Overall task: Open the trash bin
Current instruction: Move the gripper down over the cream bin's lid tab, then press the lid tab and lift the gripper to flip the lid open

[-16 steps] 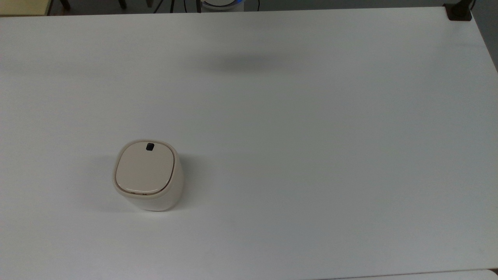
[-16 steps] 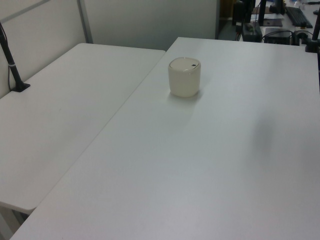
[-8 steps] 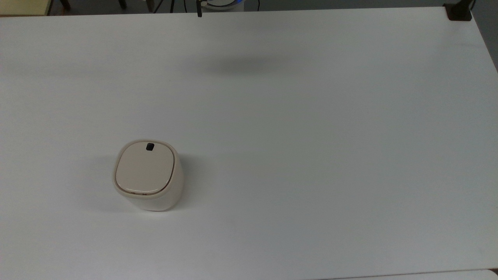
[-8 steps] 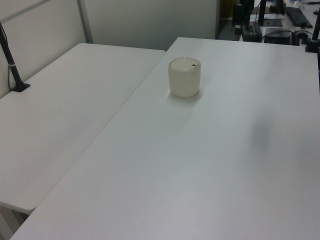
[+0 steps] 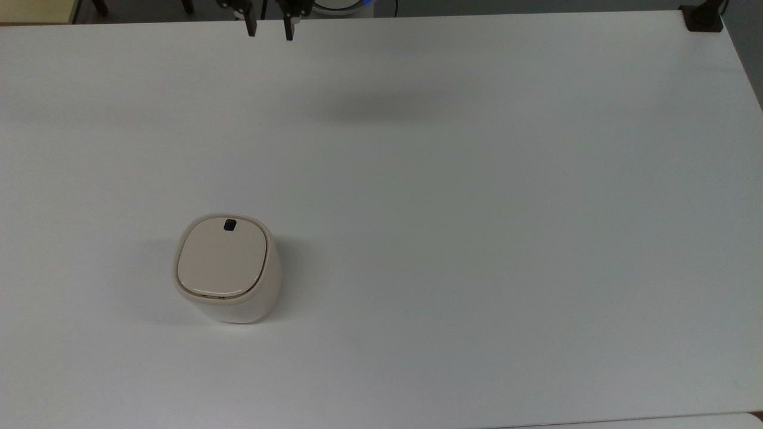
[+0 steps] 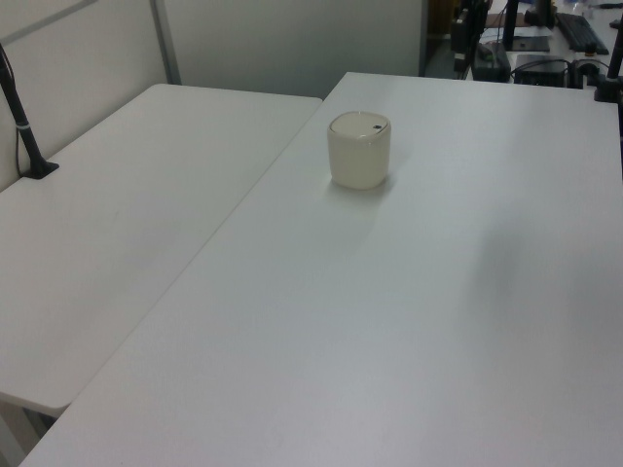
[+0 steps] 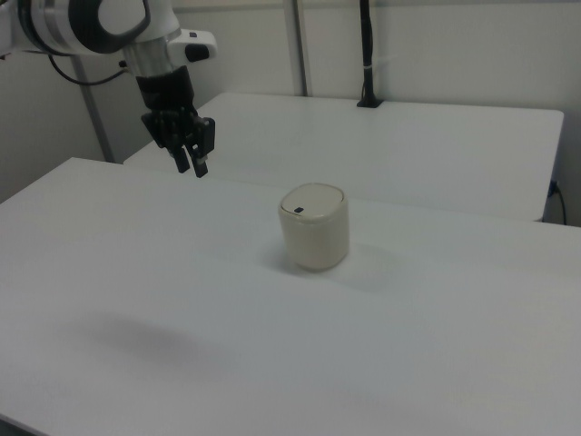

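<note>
The trash bin [image 5: 226, 268] is a small cream tub with a rounded-square lid. It stands on the white table [image 5: 477, 208] in the top view's lower left. Its lid lies flat and shut, with the black latch [image 5: 229, 224] on the far edge. The bin also shows in the left view [image 6: 359, 151] and the right view [image 7: 314, 227]. My gripper [image 5: 269, 28] hangs open over the table's far edge, well away from the bin, with nothing between its fingers. In the right view the gripper [image 7: 191, 166] hovers in the air up and to the left of the bin.
A black clamp [image 5: 703, 18] sits on the table's far right corner in the top view. A second white table [image 6: 127, 195] adjoins on the left view's left, with a black post [image 6: 24, 126] clamped to it. The arm's shadow [image 5: 369, 107] falls on the far middle of the table.
The gripper has come into the top view at the far edge, moving toward the top view's lower edge. The bin has not moved and its lid stays shut.
</note>
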Motion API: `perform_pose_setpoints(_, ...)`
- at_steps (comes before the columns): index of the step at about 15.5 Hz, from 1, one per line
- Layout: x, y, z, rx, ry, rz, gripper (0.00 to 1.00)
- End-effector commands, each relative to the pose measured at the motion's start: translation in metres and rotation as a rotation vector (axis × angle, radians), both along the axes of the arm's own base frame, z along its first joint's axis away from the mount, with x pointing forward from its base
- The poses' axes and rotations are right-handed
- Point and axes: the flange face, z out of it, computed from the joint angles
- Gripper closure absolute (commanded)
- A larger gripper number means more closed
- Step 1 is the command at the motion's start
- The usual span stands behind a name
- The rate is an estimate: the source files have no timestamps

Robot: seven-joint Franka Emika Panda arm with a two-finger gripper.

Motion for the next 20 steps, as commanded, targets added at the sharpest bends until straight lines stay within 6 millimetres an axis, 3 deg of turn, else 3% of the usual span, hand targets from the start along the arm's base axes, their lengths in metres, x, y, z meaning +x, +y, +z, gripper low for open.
perform_pose_setpoints(1,0.033,0.014,-0.016,0.011,-0.100,-0.138,1.00)
perform_pose_setpoints(7,0.104,-0.003,-0.069,0.017,-0.375,-0.416,1.00)
perform_pose_setpoints(14,0.135,-0.040,-0.132,-0.014,-0.447,-0.493,1.00)
perform_pose_setpoints(16,0.145,-0.043,-0.156,0.003,-0.472,-0.537,1.00)
perform_pose_setpoints(20,0.149,-0.035,-0.179,-0.037,-0.463,-0.522,1.00)
